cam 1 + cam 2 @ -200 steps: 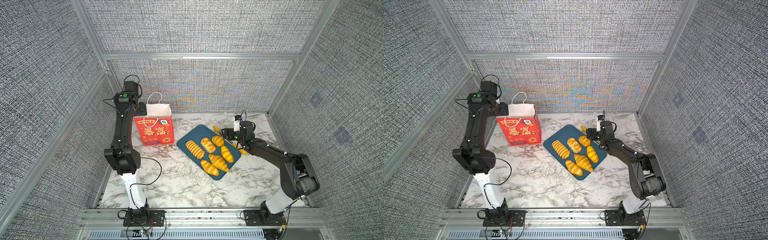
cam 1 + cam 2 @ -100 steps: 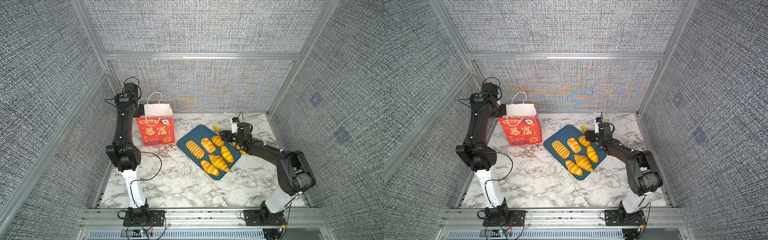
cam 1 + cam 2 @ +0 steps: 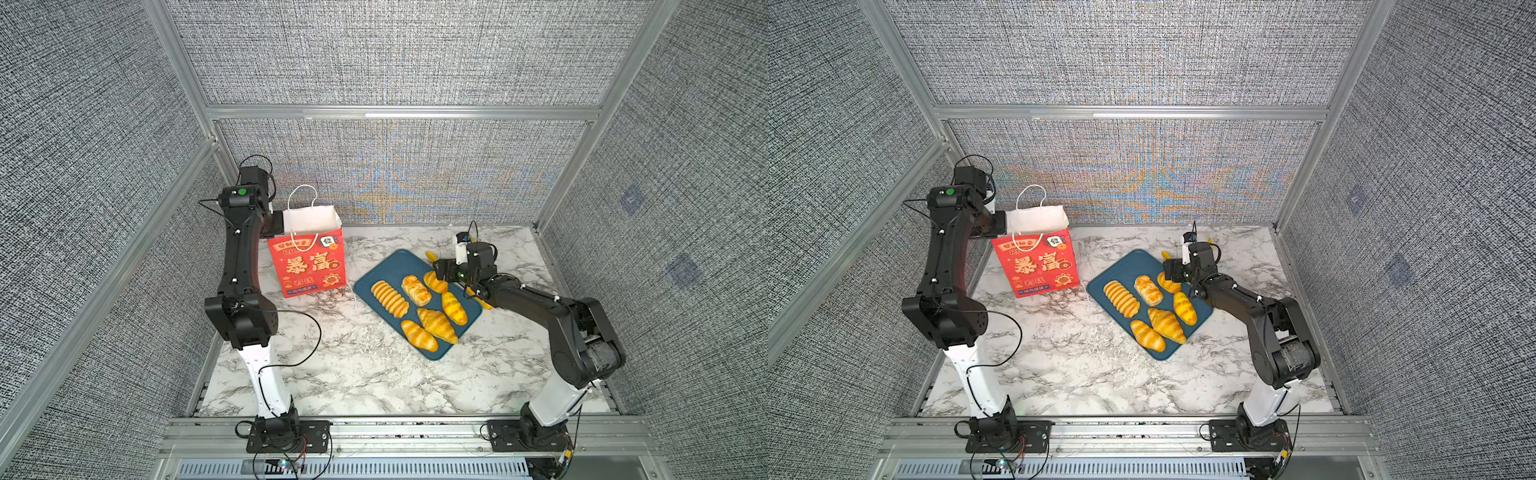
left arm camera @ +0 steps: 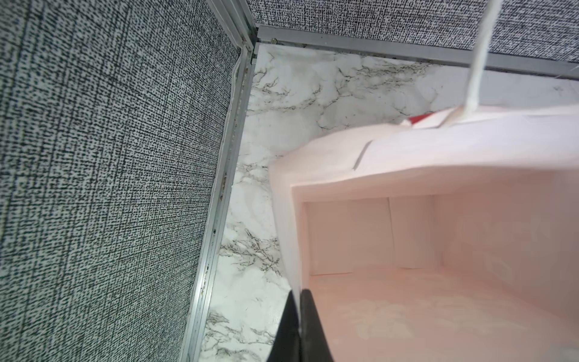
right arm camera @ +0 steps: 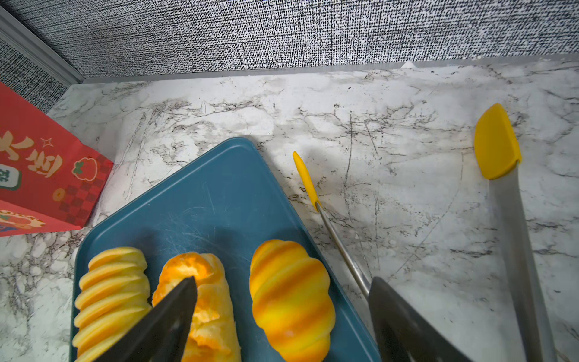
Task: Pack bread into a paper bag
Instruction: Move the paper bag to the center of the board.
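The red paper bag (image 3: 309,262) stands upright at the back left, its mouth open and its white inside (image 4: 407,250) empty. My left gripper (image 4: 297,294) is shut on the bag's side rim, one finger inside and one outside; in both top views it sits at the bag's left top edge (image 3: 1000,222). Several golden pieces of bread lie on the dark blue tray (image 3: 390,266). My right gripper (image 5: 282,282) is open just above an oval striped roll (image 5: 291,301) at the tray's far right corner (image 3: 435,281), with a finger on either side of it.
Yellow-tipped metal tongs (image 5: 498,144) lie on the marble beside the tray's right edge, close to my right fingers. A ridged loaf (image 3: 389,298), a rectangular puff (image 3: 415,289) and a croissant (image 3: 436,324) fill the tray. The back wall rail runs close behind the bag.
My left gripper has closed on the bag's rim after reaching it. The right gripper has shifted only slightly left, close to the roll on the tray.
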`<state>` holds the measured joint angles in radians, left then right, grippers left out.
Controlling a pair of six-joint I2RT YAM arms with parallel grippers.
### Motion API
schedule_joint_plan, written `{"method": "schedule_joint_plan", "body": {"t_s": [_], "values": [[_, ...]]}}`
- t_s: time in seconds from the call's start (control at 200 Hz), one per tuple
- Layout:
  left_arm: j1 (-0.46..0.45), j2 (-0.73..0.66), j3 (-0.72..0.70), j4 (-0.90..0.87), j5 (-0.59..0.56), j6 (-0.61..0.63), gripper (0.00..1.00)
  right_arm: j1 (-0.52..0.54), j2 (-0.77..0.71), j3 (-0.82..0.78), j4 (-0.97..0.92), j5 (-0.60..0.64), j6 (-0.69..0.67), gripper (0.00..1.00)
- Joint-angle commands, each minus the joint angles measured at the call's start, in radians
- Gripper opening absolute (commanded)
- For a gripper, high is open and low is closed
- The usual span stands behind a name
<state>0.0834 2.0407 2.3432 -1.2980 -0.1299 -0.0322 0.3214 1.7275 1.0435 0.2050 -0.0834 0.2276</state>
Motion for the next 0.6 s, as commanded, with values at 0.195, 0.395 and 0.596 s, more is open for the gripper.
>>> {"method": "schedule_joint_plan", "body": {"t_s": [0.195,0.395,0.596], "values": [[0.048,-0.125,-0.160,0.078,0.159,0.074,0.00,0.014,0.013,0.045,-0.075,0.035,0.002,0.88],[0.074,-0.174,-0.218,0.103,0.245,0.116,0.00,0.021,0.014,0.046,-0.113,0.061,0.014,0.88],[0.088,-0.198,-0.253,0.105,0.271,0.155,0.00,0.023,0.013,0.035,-0.131,0.067,0.021,0.88]]}}
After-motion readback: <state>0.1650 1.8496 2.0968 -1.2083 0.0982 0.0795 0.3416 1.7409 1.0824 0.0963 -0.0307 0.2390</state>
